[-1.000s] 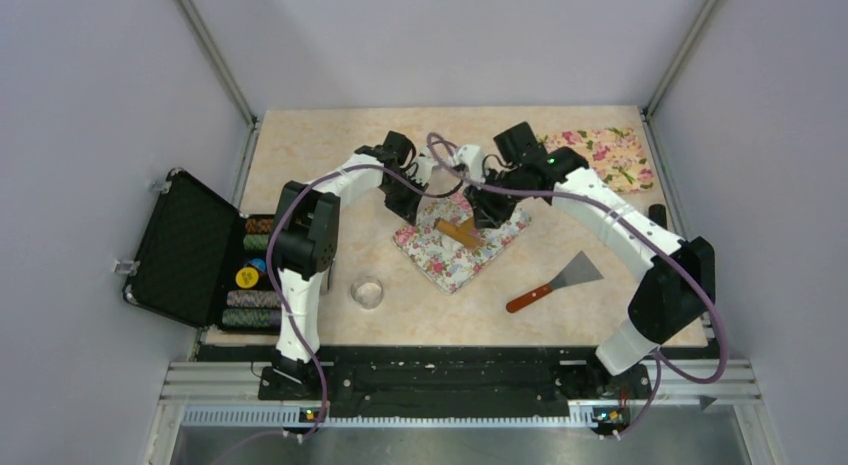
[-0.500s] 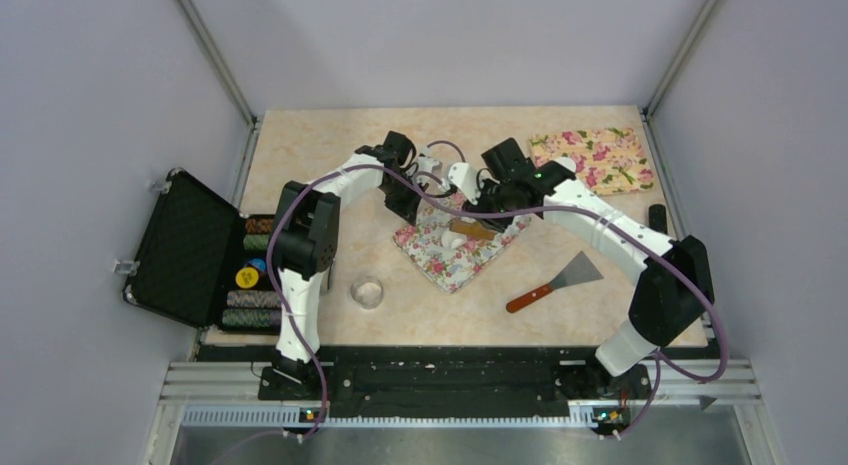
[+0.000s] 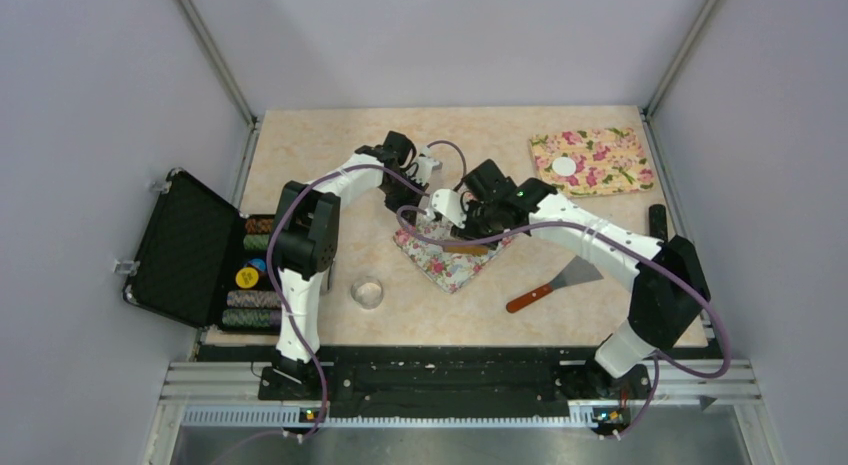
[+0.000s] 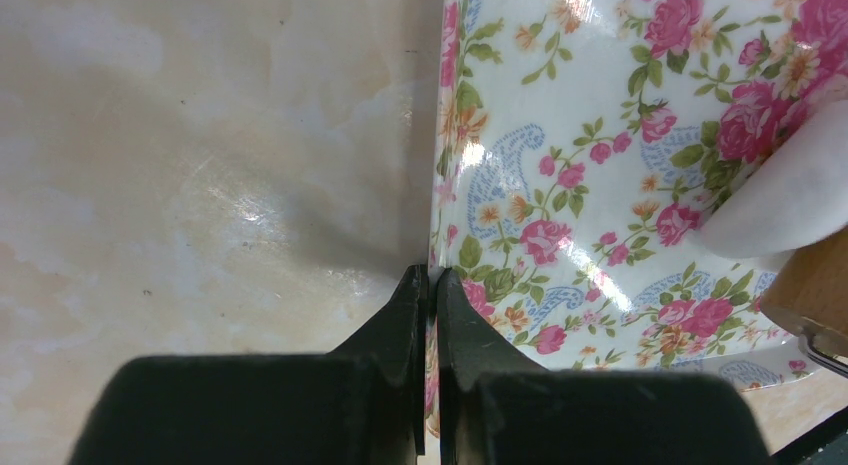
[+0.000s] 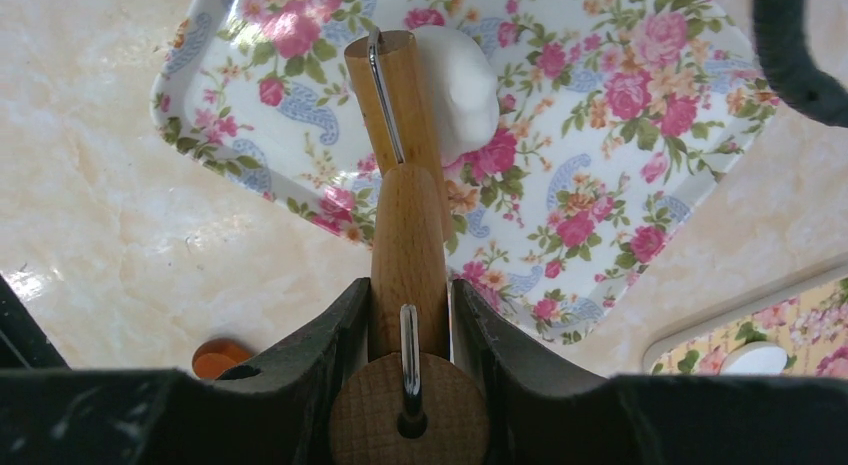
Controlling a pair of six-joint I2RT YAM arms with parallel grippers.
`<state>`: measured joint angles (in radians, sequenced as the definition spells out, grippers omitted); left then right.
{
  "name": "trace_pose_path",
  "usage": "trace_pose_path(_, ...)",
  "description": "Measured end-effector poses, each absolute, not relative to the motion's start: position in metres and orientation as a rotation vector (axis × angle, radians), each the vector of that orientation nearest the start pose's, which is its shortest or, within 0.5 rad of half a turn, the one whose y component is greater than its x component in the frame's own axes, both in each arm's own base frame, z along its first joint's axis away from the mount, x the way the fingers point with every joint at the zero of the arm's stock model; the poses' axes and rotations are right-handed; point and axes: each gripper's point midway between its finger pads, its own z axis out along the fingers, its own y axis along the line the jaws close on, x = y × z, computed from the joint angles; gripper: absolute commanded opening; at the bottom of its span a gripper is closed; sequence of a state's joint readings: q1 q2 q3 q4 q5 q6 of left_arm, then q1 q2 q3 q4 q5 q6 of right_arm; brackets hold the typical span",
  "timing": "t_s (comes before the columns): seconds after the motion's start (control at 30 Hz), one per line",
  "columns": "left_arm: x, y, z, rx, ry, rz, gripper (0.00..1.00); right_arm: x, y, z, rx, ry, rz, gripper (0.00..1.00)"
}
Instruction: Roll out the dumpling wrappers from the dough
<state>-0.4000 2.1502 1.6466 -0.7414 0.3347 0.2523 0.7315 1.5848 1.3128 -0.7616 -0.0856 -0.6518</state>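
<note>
The right arm had swung left and toward the near edge over the last second, turning and lowering the rolling pin (image 5: 395, 95) over the near floral mat (image 3: 450, 270) and uncovering the far floral mat (image 3: 610, 155), where one finished dumpling wrapper (image 3: 565, 166) lay. The right gripper (image 5: 410, 295) was clenched on the pin's wooden handle. The roller lay against the near side of the dough (image 5: 462, 85), a thick white lump sitting on the near floral mat. The left gripper (image 4: 430, 285) was pinched tight on the edge of that mat where it met the desk (image 4: 200, 165), seemingly to keep it from sliding. By the look of it the pin was mid-stroke on the lump, which remained far from flat, so more passes seemed needed before it could become a second wrapper
</note>
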Motion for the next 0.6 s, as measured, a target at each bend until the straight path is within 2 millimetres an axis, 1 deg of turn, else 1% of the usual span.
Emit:
trace_pose_path(0.1, 0.394, -0.218, 0.025, 0.971, 2.627, -0.506, 0.00, 0.276, 0.245, 0.128, -1.725, 1.989, 0.143, 0.00)
trace_pose_path(0.27, 0.394, -0.218, 0.025, 0.971, 2.627, -0.506, 0.00, 0.268, 0.249, 0.125, -1.760, 1.981, 0.161, 0.00)
trace_pose_path(0.4, 0.394, -0.218, 0.025, 0.971, 2.627, -0.506, 0.00, 0.256, 0.251, 0.125, -1.793, 1.974, 0.188, 0.00)
trace_pose_path(0.6, 0.394, -0.218, 0.025, 0.971, 2.627, -0.506, 0.00, 0.252, 0.253, 0.124, -1.806, 1.967, 0.190, 0.00)
